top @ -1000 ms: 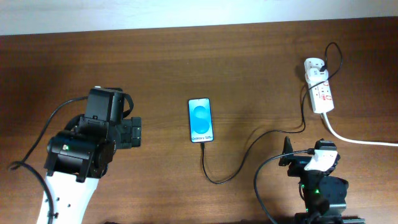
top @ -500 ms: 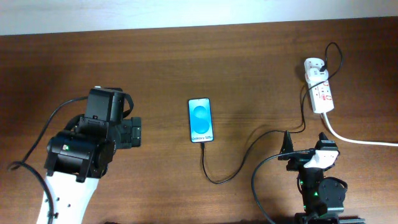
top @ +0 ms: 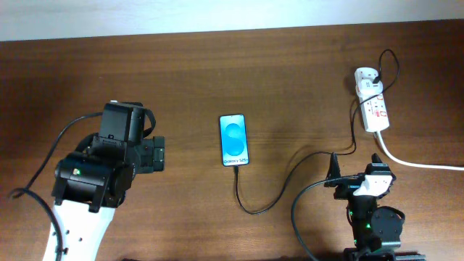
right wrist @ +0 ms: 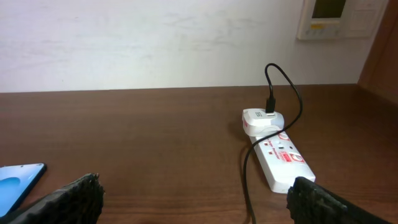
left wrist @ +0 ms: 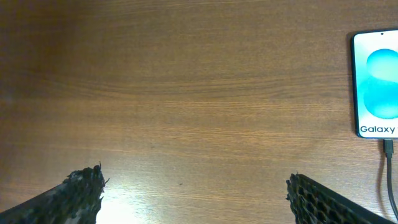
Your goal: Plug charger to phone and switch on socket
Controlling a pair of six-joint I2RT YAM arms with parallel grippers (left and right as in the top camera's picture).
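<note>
The phone (top: 234,139), blue screen up, lies mid-table. The thin black charger (top: 270,201) runs from the phone's near end, loops right and goes up to the black plug in the white socket (top: 372,107) at the far right. In the left wrist view the connector tip (left wrist: 388,149) sits at the edge of the phone (left wrist: 376,84). My left gripper (top: 156,154) (left wrist: 196,199) is open and empty, left of the phone. My right gripper (top: 355,168) (right wrist: 196,199) is open and empty, facing the socket (right wrist: 280,155) from the near side, with the charger (right wrist: 245,180) between its fingers' line of view.
The socket's thick white cord (top: 413,161) runs off the right edge. My right arm's black cable (top: 301,210) curves near the charger loop. A wall and a white wall panel (right wrist: 339,18) stand behind the table's far edge. The phone's corner (right wrist: 18,180) shows in the right wrist view.
My right arm has shifted slightly, its gripper edging a little toward the socket. The left arm, phone and charger have not moved.
</note>
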